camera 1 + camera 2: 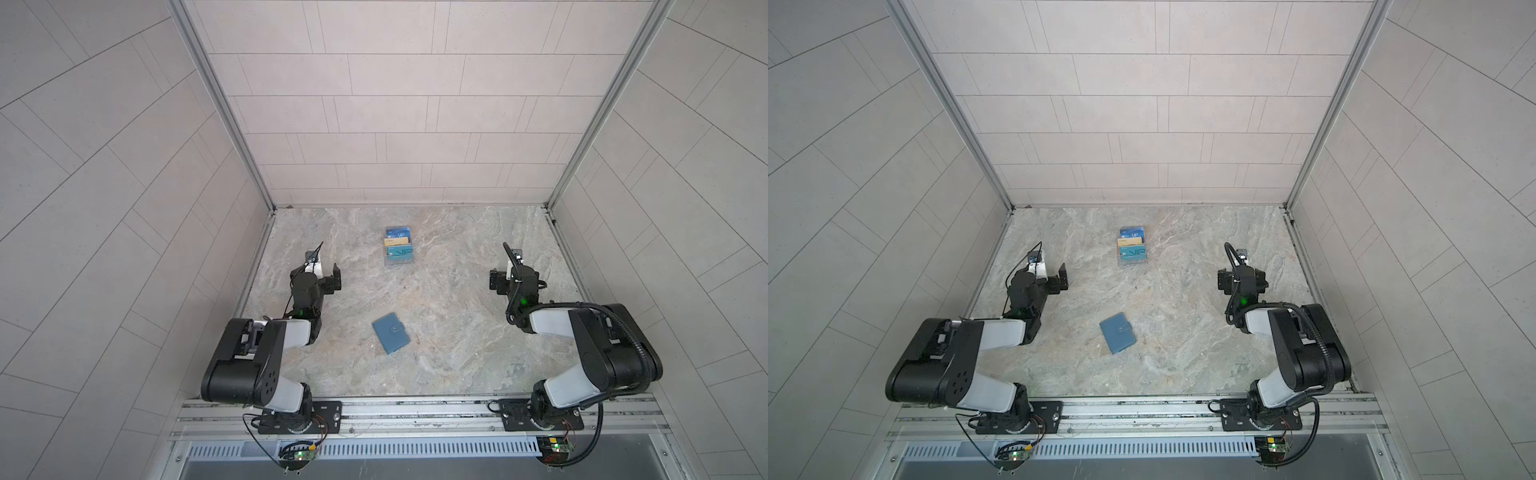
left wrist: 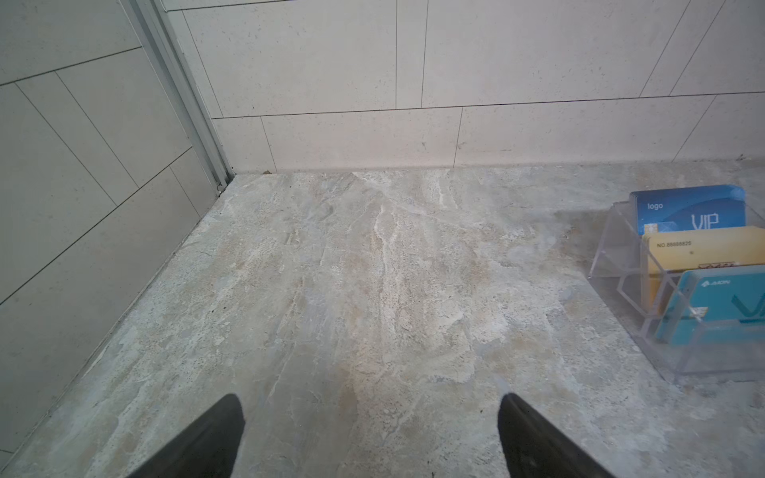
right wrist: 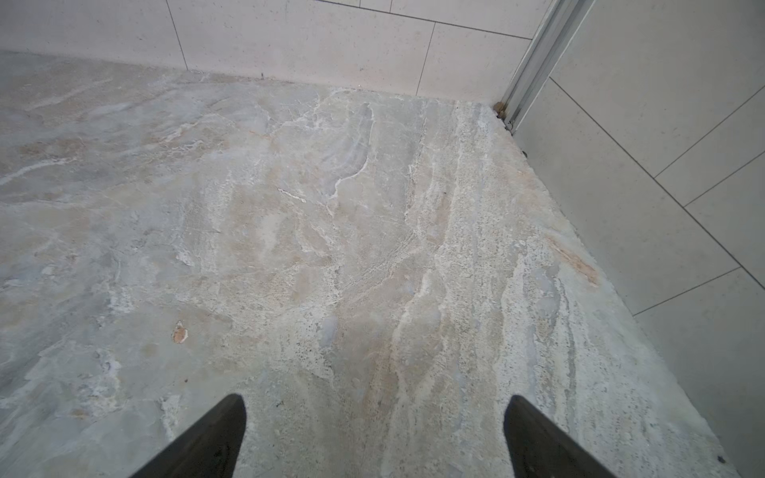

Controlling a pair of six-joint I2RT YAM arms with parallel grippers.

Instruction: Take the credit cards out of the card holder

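Card holder: plain teal-blue. Tabletop: grey-beige marble veining. Walls: pale tile pattern. Stand: clear; blue card, yellow card, teal card.

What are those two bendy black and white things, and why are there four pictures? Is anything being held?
Those are two robot arms, each ending in a two-finger hand. Two pictures look down from above on everything. The other two come from little cameras on the wrists, so you see the dark fingertips. The left hand and the right hand are both open and hold nothing. On the stone table lies a closed blue card holder, and farther back stands a clear stand with coloured cards. Cards inside the holder cannot be seen.
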